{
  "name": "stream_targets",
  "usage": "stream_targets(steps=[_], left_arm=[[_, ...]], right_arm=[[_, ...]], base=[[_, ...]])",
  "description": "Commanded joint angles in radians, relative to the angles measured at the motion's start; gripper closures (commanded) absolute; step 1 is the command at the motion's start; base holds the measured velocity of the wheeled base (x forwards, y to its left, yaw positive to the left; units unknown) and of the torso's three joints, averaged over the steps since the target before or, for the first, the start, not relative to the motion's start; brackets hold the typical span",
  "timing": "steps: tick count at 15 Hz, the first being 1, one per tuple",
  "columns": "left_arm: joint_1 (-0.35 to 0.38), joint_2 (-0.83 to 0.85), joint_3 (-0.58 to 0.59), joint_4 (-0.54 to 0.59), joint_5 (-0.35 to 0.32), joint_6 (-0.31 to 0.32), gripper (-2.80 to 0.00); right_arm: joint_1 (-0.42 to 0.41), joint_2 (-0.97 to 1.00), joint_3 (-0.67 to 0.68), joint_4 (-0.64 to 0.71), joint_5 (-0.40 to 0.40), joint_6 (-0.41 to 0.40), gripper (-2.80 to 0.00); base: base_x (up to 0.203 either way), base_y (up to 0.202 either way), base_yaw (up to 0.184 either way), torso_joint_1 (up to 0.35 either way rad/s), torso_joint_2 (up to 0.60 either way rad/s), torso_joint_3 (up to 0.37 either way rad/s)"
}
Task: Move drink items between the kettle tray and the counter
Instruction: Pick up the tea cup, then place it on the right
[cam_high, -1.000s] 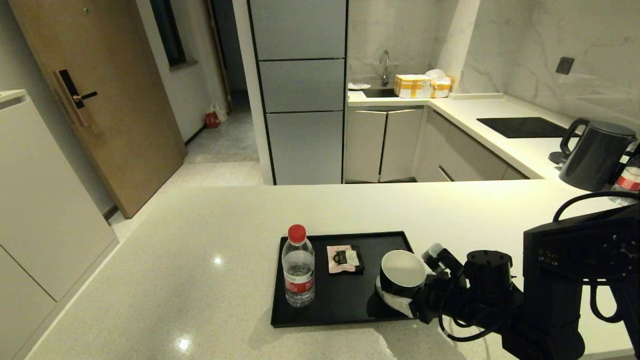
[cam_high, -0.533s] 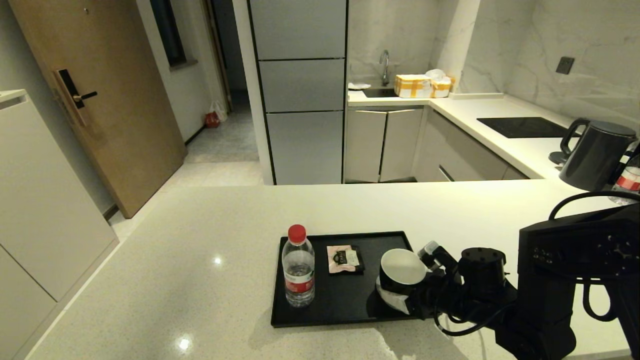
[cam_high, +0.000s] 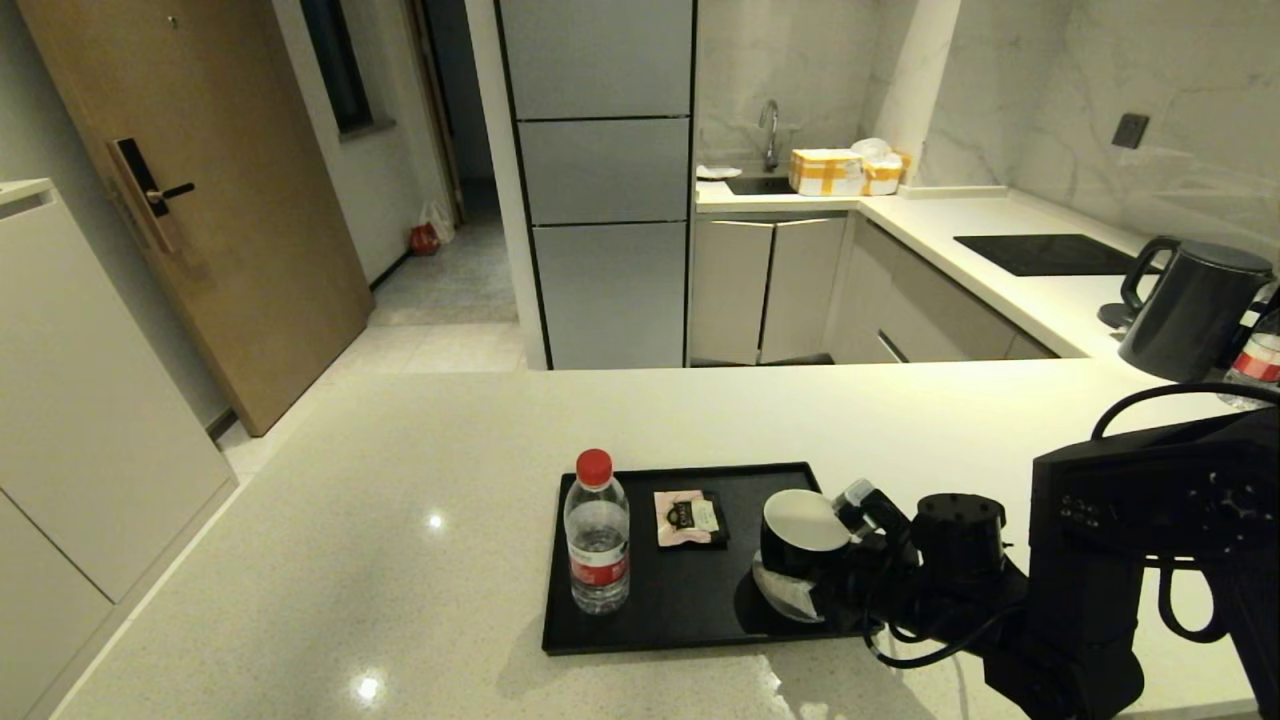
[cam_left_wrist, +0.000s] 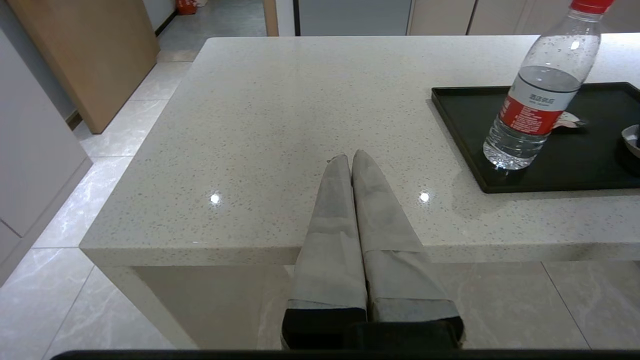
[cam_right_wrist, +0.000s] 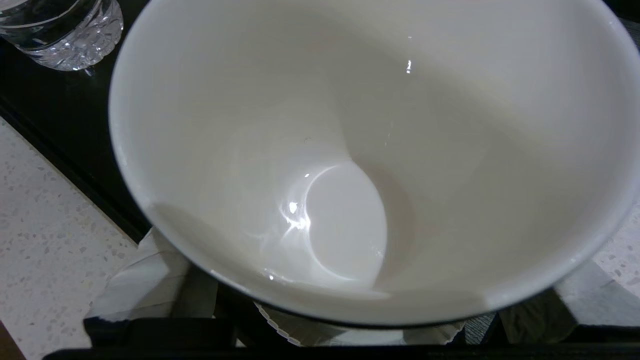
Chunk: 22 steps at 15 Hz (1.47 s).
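The cup (cam_high: 803, 535), glossy black outside and white inside, is at the right end of the black kettle tray (cam_high: 680, 600), tilted with its mouth towards me. My right gripper (cam_high: 800, 562) is shut on it, one taped finger (cam_right_wrist: 135, 285) on each side. In the right wrist view the cup's white inside (cam_right_wrist: 350, 150) fills the picture, and a white fluted disc (cam_right_wrist: 350, 337) shows under it. I cannot tell whether the cup touches the tray. My left gripper (cam_left_wrist: 350, 156) is shut and empty, parked at the near-left edge of the speckled counter (cam_high: 400, 520).
A red-capped water bottle (cam_high: 597, 535) stands at the tray's left end, with a pink-and-black sachet (cam_high: 688, 518) lying in the middle. At the far right of the counter are a dark kettle (cam_high: 1195, 310), a second bottle (cam_high: 1260, 365) and the black hob panel (cam_high: 1045, 254).
My right gripper has moved a little left and away over the tray with the cup, and the cup has tipped further. The left arm has not moved.
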Motion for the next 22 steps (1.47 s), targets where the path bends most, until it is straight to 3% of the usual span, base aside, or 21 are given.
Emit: stream_targets(steps=[1,8,16,22], left_arm=[[0.000,0.000,0.000,0.000,0.000,0.000,0.00],[0.000,0.000,0.000,0.000,0.000,-0.002,0.00],[0.000,0.000,0.000,0.000,0.000,0.000,0.00],[0.000,0.000,0.000,0.000,0.000,0.000,0.00]], right_arm=[[0.004,0.002,0.002,-0.008,0.001,-0.001,0.00],[0.004,-0.072,0.027,-0.007,-0.012,-0.001,0.00],[-0.043,-0.179,0.037,0.055,-0.169,-0.004,0.00],[-0.300,-0.122,0.013,0.052,-0.197,0.004,0.00]], base=[[0.000,0.000,0.000,0.000,0.00,0.000],[0.000,0.000,0.000,0.000,0.00,0.000],[0.000,0.000,0.000,0.000,0.00,0.000],[0.000,0.000,0.000,0.000,0.00,0.000]])
